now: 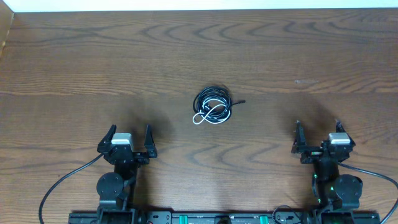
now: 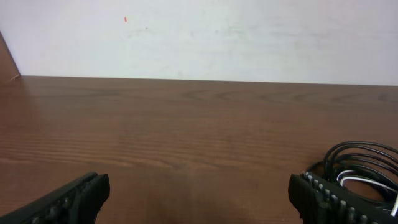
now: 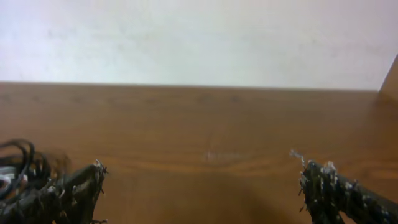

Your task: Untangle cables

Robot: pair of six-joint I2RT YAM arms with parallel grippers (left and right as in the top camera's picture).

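Cables [image 1: 212, 106] lie between left tool [image 1: 130, 129] and right tool [image 1: 317, 125]

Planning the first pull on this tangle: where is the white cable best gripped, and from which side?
Probably the small loop of the white cable, poking out of the black coil on the near-left, free of black strands. Come down from the side of the left gripper, which is open.

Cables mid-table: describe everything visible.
The cables lie as one small round coil near the middle of the table: several thin black loops wound together, a white cord threaded through the lower left, a black plug end poking out to the right. Flat on the wood, tangled; only the table touches them.
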